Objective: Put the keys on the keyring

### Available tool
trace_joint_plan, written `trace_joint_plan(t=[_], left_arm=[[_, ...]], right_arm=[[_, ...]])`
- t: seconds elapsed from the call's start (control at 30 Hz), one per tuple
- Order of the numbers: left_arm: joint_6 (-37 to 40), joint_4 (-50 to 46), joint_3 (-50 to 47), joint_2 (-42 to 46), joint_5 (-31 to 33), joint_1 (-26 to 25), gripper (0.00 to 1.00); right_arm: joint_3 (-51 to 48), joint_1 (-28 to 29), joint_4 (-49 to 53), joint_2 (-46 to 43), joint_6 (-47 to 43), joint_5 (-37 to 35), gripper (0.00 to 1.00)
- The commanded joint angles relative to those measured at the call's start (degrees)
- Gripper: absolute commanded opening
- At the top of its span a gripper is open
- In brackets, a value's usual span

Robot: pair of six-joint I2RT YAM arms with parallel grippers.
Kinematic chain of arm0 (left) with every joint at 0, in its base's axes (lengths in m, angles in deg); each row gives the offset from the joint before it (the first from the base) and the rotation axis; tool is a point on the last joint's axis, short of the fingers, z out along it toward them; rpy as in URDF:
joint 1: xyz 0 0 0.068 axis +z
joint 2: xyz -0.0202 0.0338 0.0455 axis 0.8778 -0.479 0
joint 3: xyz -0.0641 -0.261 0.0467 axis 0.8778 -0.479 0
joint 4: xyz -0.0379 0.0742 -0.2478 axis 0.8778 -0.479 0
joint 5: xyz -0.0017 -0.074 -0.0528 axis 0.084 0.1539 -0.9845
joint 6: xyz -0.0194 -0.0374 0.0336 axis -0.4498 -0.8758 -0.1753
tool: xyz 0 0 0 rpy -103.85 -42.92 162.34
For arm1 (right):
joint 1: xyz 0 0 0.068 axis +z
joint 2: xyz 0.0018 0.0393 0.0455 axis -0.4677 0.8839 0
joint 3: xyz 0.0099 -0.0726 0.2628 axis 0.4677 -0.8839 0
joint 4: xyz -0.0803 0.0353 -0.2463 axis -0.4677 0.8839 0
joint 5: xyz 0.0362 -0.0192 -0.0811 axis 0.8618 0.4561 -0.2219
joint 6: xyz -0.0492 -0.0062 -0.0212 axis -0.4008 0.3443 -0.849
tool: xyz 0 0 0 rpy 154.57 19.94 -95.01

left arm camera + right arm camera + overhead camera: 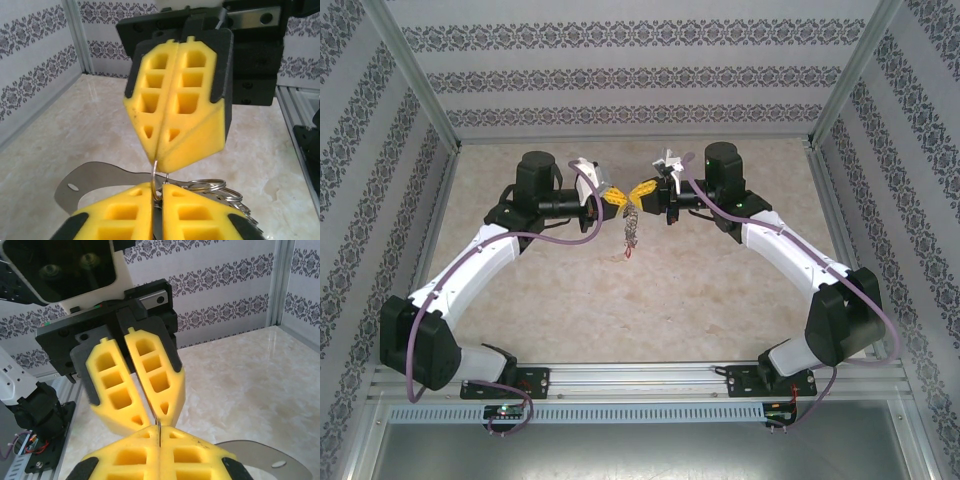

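We see two robot arms meeting tip to tip above a glossy, cream marbled table (pixel 720 290). The left gripper (pixel 157 187) and the right gripper (pixel 158 161) each have wedge-shaped yellow fingers (pixel 185 100), matte, moulded with square hollow cells and backed in black. The left pair is still slightly apart, the right pair pressed together, pinching the thin silvery wire of the keyring (pixel 154 175), which is held in the air between them. Smaller shiny split rings (pixel 215 186) sit along its rim. From above, the keys (pixel 629 240) dangle beneath the grippers as a small mottled cluster, too tiny to tell apart.
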Motion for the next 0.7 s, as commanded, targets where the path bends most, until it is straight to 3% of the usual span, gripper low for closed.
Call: trace_joint_plan(t=[0.0, 0.17, 0.37, 0.5, 0.67], left_arm=[[2.8, -3.24, 2.4, -0.61, -3.26, 0.14, 0.0], [4.83, -5.84, 3.11, -0.4, -3.74, 0.24, 0.0], [12.78, -16.44, 5.88, -0.05, -1.5, 0.3, 0.0], [19.0, -24.64, 8.56, -0.61, 0.75, 0.25, 0.0], [24.36, -30.67, 10.53, -1.7, 2.25, 0.29, 0.0]], right_arm=[[2.74, 0.44, -1.96, -0.47, -2.35, 2.02, 0.0], [3.47, 0.45, 3.83, -0.09, -7.05, 0.59, 0.01], [10.18, -0.6, 28.68, 0.58, -26.33, -1.55, 0.25], [16.87, -0.53, 46.17, 2.8, -38.28, -4.52, 0.3], [20.39, 0.95, 52.01, 5.29, -42.68, -5.48, 0.4]])
